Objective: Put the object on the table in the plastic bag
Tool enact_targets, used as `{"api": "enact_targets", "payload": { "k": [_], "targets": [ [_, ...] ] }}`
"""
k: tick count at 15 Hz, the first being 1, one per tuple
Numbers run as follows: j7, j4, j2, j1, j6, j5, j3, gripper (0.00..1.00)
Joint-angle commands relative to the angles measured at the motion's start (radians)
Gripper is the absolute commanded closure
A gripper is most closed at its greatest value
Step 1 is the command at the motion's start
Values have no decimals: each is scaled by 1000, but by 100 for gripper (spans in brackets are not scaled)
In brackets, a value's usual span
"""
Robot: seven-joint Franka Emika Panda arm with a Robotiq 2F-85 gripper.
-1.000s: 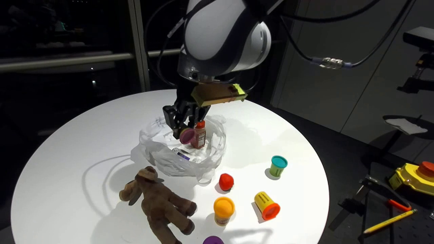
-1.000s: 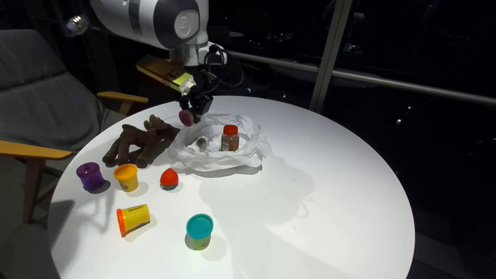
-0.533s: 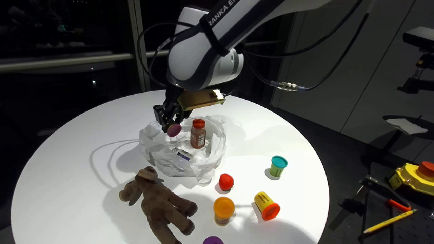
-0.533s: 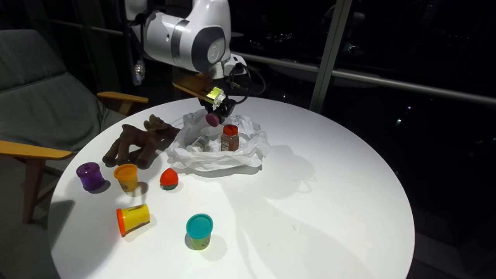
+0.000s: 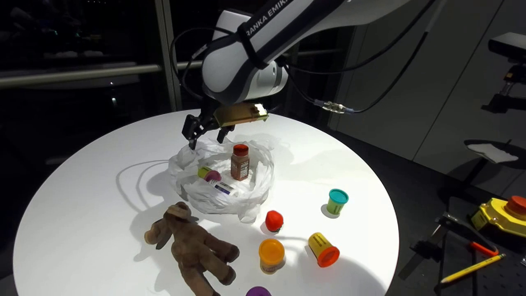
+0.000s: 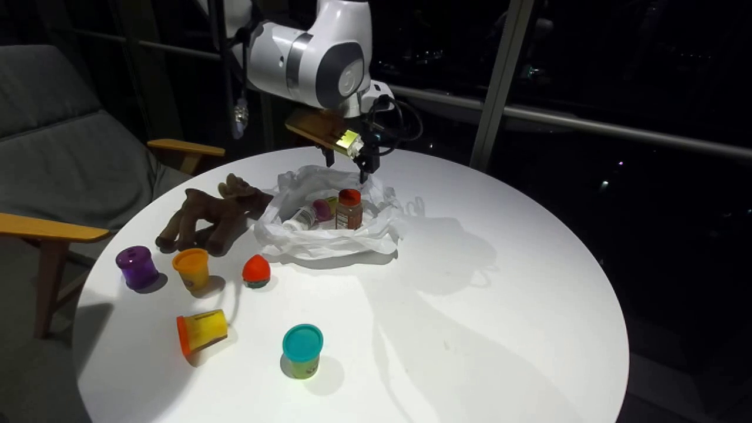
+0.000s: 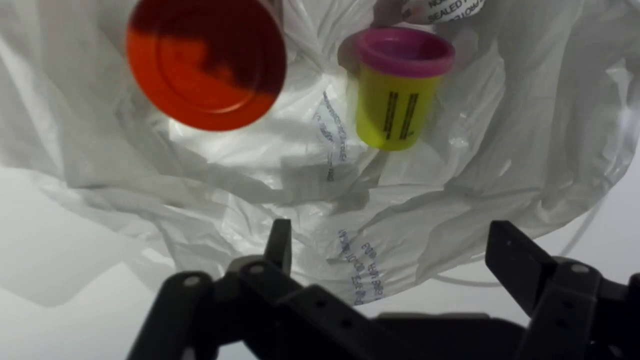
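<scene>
the gripper point(image 7: 389, 240) is spread wide, nothing in its grip, hanging near the rim of the plastic bag point(image 7: 450, 215). can't tell if it touches the bag. yellow tub with the pink lid point(image 7: 397, 100) lies on its side in there; in an exterior view the red-capped jar point(image 6: 349, 212) partly blocks it. white bottle point(image 7: 447, 9) runs off the top of the wrist view, purple tub point(image 5: 258, 292) gets cropped in an exterior view. out on the table point(image 6: 517, 329): brown plush toy point(image 5: 197, 246), red strawberry-looking thing point(image 5: 274, 220), orange tub point(image 5: 271, 251), teal-lidded tub point(image 5: 337, 200).
</scene>
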Motion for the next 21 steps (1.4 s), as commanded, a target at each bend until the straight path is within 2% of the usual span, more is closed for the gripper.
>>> {"api": "enact_targets", "payload": {
  "k": [1,6,8,13,16,21],
  "targets": [
    [10,-150,-175,-49,-62,50,32,0],
    [138,-391,-394,-71,-34,111,-28,0],
    [213,-493,-471,-66,-37,106,-75,0],
    [307,-771,-623,-88,-49,84,-168,0],
    [305,-900,-659,-114,-78,86,-198,0],
    [223,-948,-621,-162,-145,127,-161,0]
  ]
}}
